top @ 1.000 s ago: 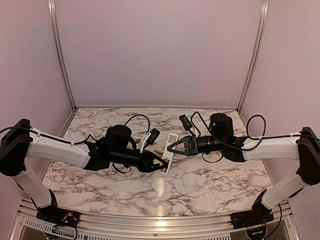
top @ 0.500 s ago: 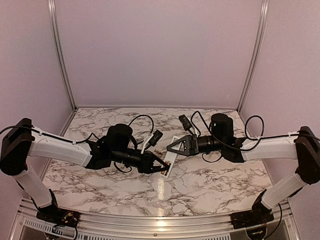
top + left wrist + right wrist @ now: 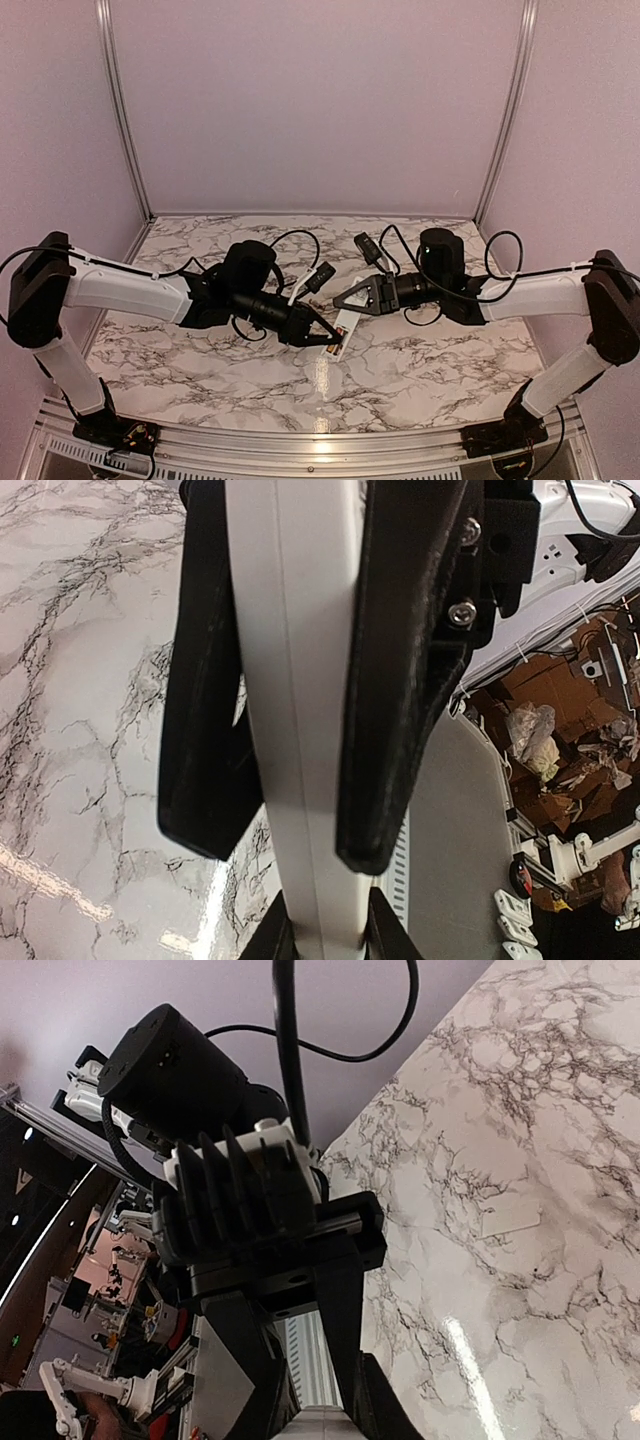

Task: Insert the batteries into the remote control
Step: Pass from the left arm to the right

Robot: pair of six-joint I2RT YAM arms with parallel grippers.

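From the top camera, the remote control (image 3: 341, 328) is lifted off the marble worktop (image 3: 400, 380) in the middle, strung between my two arms. The left hand (image 3: 322, 337) has its near end and the right hand (image 3: 339, 298) reaches in at the far end. There is a reddish speck by the left fingertips, too small for me to call a battery

In the left wrist camera, the white bar runs straight down the frame, clenched between the right hand's two black fingers (image 3: 400, 680). At the bottom edge, the left hand's own tips press on both its sides, so I read both hands as gripping the remote

The right wrist camera shows my own fingers closing on a white end at the bottom, with the left hand facing me. A small flat white piece (image 3: 510, 1217) lies alone on the worktop, possibly the bay cover

I judge this as the last step of loading the remote. I cannot see the batteries for sure. Next, the left hand must let go while the other keeps the bay facing up
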